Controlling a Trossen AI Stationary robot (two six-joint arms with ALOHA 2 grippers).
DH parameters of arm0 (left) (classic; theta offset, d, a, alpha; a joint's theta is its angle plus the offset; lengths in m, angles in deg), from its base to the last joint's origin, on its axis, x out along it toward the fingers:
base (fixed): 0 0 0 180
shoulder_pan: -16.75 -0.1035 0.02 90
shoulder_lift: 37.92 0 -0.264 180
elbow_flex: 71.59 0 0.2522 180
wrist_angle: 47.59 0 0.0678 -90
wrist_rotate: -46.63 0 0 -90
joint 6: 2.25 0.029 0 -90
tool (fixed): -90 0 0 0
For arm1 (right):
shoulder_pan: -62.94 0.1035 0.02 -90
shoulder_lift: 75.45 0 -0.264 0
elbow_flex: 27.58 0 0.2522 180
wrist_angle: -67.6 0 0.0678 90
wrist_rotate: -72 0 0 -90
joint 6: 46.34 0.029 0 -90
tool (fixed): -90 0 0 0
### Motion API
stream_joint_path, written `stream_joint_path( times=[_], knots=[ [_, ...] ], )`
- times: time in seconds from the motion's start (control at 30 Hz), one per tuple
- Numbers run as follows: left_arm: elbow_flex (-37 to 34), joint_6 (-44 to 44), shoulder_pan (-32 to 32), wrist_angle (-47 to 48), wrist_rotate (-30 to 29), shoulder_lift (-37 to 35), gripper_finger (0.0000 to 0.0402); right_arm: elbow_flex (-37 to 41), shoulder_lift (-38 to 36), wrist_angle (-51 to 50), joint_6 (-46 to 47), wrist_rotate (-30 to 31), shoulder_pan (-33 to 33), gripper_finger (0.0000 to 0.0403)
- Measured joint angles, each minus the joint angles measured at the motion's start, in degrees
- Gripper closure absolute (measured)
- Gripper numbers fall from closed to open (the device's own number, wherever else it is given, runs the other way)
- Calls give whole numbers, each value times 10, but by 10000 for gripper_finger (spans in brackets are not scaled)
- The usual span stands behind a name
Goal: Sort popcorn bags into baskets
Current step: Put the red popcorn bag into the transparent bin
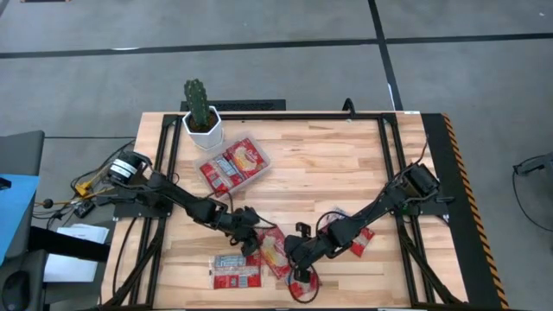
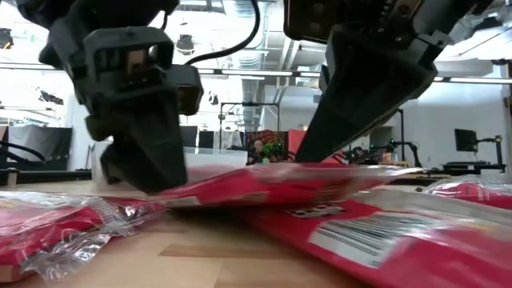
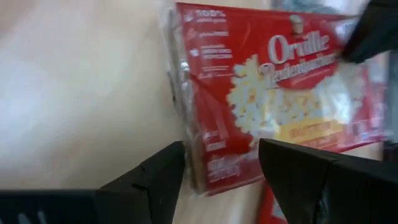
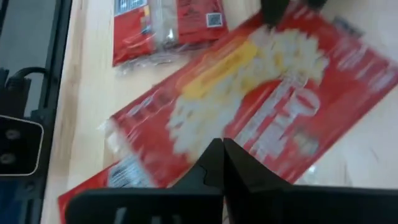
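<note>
Popcorn bag (image 1: 273, 252) lies flat on the table's (image 1: 328, 173) near side, light, crinkly and slick. The left gripper (image 3: 219, 167) hangs open at its edge; take it there. The right gripper (image 4: 222, 163), pressed together, rests over the middle.

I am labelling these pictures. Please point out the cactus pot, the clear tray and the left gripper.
cactus pot (image 1: 203, 130): high view, white front wall.
clear tray (image 1: 262, 159): high view, right rim.
left gripper (image 3: 217, 177): left wrist view, midway between its open fingertips.
</note>
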Motion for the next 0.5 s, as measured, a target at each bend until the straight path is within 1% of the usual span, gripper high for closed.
stream_joint_path(
  times=[0.07, 0.13, 0.27, 0.37, 0.5],
  knots=[
    [0, 0, -4, -29, 21, 9, 196, 5, 0, 2, -2, 2, -7, 386],
    [0, 1, -6, -47, 28, 13, 196, 13, 0, 3, -2, 3, -16, 381],
    [0, 2, -9, -54, 35, 17, 202, 30, 0, 14, -2, 4, -30, 374],
    [-1, 1, -9, -52, 30, 18, 227, 33, 0, 17, -15, 3, -38, 377],
    [-1, -2, -9, -49, 6, 18, 269, 29, -3, 19, -35, 5, -42, 388]
  ],
)
